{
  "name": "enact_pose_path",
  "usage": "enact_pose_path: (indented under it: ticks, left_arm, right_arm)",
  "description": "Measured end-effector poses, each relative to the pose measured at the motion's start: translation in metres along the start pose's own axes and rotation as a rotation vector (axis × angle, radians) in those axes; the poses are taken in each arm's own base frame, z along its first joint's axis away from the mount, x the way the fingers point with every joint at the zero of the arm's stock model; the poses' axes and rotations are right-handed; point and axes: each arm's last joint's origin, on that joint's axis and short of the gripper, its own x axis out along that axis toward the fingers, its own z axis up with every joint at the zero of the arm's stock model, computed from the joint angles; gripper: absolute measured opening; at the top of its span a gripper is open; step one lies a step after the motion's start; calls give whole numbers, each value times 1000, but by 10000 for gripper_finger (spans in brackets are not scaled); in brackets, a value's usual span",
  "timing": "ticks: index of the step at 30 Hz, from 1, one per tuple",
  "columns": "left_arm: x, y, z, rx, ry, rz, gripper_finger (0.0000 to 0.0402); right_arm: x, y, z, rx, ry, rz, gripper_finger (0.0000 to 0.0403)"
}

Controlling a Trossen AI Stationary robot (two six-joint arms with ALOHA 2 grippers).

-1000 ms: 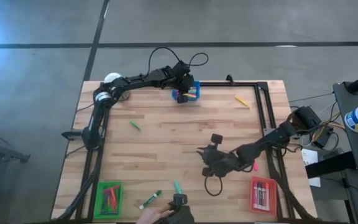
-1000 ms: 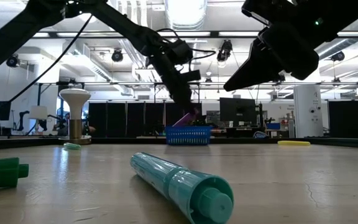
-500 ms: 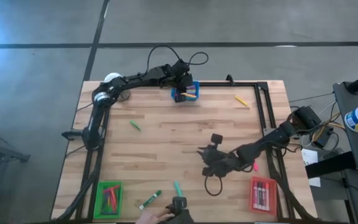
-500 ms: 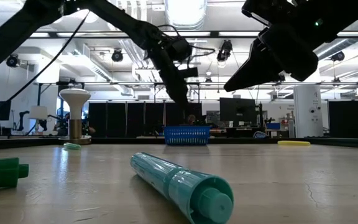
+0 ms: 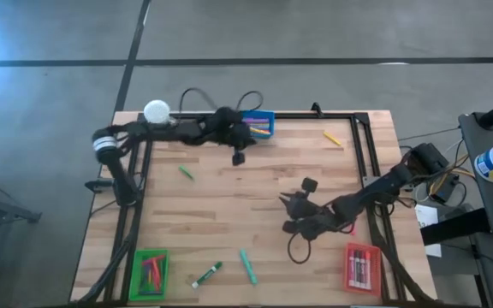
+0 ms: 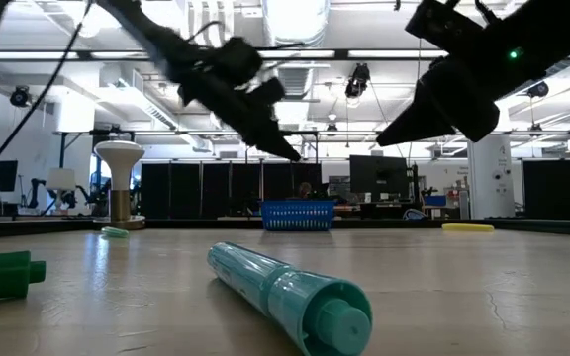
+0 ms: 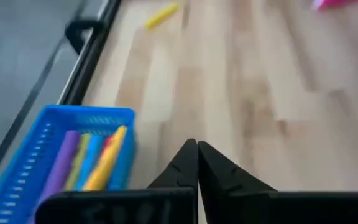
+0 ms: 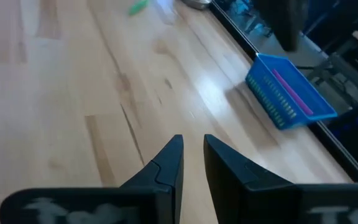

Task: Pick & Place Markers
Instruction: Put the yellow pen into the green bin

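Markers [image 7: 89,158] lie in the blue tray [image 5: 259,122] at the upper middle of the tabletop [image 5: 229,188]. The left gripper [image 5: 238,157] is clenched and empty just below it. The right gripper [image 5: 291,202], lower right, is slightly parted, grasping nothing.

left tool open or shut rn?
Shut. In its wrist view the left tool has both fingers pressed together with nothing between them, beside the blue tray holding markers.

blue tray [image 5: 260,124], scattered markers [image 5: 247,266], two arms

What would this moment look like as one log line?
left gripper: jaws shut, empty, beside blue tray | right gripper: empty, mid-table
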Motion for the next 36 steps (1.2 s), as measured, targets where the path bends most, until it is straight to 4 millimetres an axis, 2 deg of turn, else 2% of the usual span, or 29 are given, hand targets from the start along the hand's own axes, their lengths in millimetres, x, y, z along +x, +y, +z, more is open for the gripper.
enact_pose_path:
  ticks: [3, 8, 12, 16, 21, 27, 32, 36]
  left_arm:
    - [-14, -19, -28, -50, -176, -37, 4]
    - [-45, -44, -66, -122, -461, -76, 1]
    - [-68, -59, -90, -101, -572, -62, 0]
    - [-83, -67, -104, -69, -606, -61, 0]
    - [-91, -71, -110, -29, -616, -70, 0]
    - [-93, -73, -115, -34, -604, -74, 0]
    - [-91, -73, -116, -41, -592, -76, 0]
    - [-91, -73, -117, -44, -588, -77, 0]
  right_arm:
    - [-1, -8, -6, 27, -13, -26, 49]
    - [7, -30, -11, 127, -78, -182, 33]
    - [18, -49, -12, 269, -97, -242, 27]
    - [31, -76, -13, 379, -75, -308, 28]
    - [49, -119, -12, 490, 27, -191, 29]
    - [56, -178, -25, 534, 269, -279, 32]
    - [58, -222, -46, 590, 501, -358, 64]
    - [66, -245, -64, 633, 598, -346, 101]
